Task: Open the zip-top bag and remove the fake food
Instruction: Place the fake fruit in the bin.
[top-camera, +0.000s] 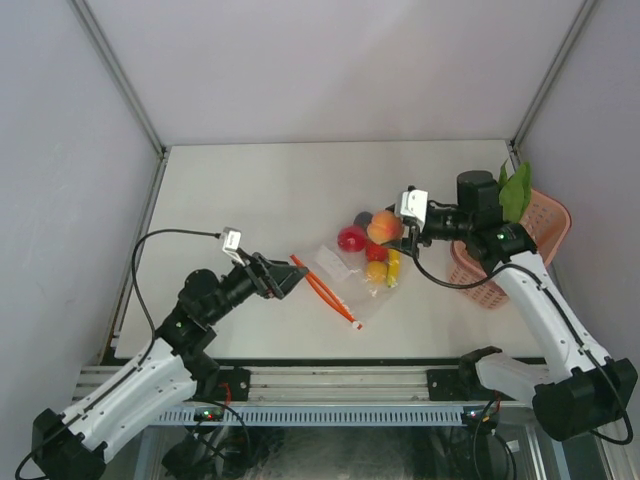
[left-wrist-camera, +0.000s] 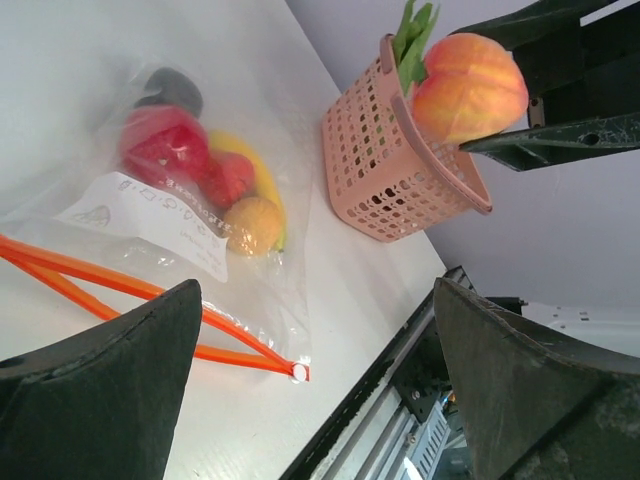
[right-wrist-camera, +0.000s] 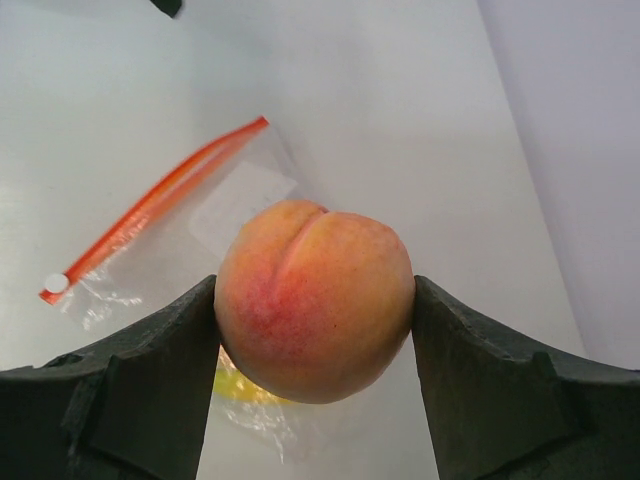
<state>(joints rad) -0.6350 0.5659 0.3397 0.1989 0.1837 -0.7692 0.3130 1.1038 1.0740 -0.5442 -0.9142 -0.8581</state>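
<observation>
Bag (top-camera: 340, 268): zipper parted, beside gaping, empty left claw (top-camera: 293, 281). Peach (top-camera: 384, 228): out, clamped in right claw (right-wrist-camera: 313, 290). Below that claw, left inside: red fruits (left-wrist-camera: 165, 145), banana (left-wrist-camera: 258, 178), dark ball (left-wrist-camera: 170, 88).

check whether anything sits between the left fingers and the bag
Nothing visible does. The open left fingers face the bag, only bare table between. The peach is in the right fingers, over its far end.
</observation>
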